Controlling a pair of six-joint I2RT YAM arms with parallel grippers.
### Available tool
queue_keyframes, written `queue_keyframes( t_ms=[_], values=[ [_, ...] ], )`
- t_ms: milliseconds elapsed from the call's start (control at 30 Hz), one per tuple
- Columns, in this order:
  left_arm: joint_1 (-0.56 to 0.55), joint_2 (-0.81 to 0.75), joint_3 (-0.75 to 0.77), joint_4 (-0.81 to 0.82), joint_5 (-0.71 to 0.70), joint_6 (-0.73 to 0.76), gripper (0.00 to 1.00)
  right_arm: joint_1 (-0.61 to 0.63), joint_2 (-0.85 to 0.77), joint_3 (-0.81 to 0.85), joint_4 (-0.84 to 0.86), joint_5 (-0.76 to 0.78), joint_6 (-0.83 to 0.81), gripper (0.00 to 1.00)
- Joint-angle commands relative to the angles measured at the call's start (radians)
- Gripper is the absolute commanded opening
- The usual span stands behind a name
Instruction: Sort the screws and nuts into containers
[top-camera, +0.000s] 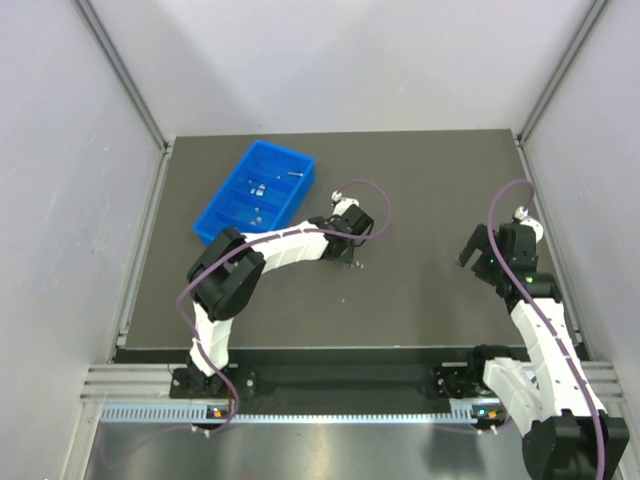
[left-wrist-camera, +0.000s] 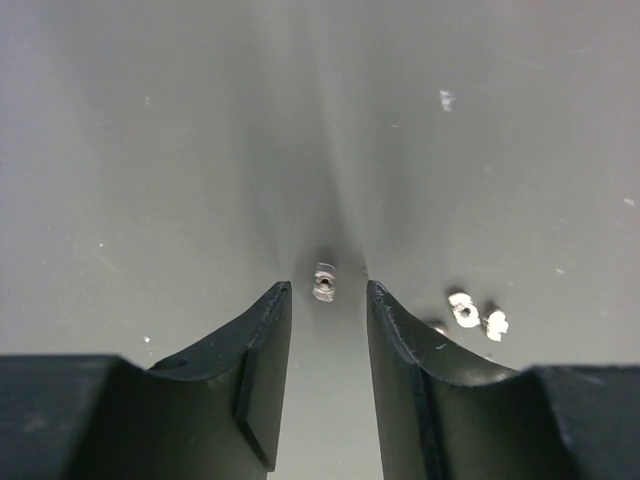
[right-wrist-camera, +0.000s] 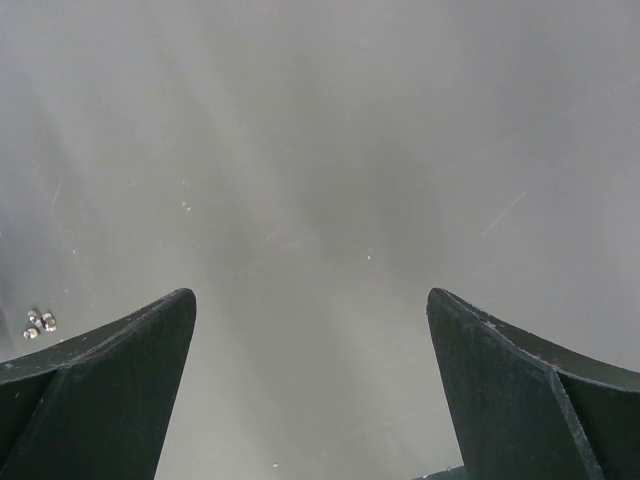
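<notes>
The blue tray of containers lies at the table's back left, with tiny silver pieces in its compartments; I cannot tell screws from nuts there. My left gripper is down at the table, right of the tray. In the left wrist view its fingertips stand narrowly apart, open, either side of one small nut that lies on the mat just beyond them, touching neither finger. Two more nuts lie right of the right finger. My right gripper hangs wide open with nothing in it.
The dark mat ends at grey side walls. The right arm stands at the right side, well away from the left. A small cluster of nuts shows far left in the right wrist view.
</notes>
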Motion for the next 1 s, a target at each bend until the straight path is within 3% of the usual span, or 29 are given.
queue_keyframes(
  t_ms=[0,333,600,833,967],
  values=[
    [0.015,0.009,0.024,0.003,-0.029,-0.01,0.4,0.002,-0.011,0.032,0.016,0.018,-0.01,1.0],
    [0.029,0.024,-0.024,0.037,-0.012,-0.019,0.34,0.002,-0.011,0.031,0.011,0.021,-0.01,1.0],
    [0.029,0.0,-0.056,0.028,0.001,-0.055,0.11,0.002,-0.012,0.032,0.007,0.022,-0.002,1.0],
    [0.052,-0.149,-0.097,0.043,-0.046,-0.099,0.06,0.002,-0.011,0.032,0.011,0.022,0.001,1.0],
    [0.159,-0.299,-0.113,0.043,-0.016,-0.104,0.06,0.002,-0.003,0.031,0.019,0.018,0.001,1.0]
  ],
)
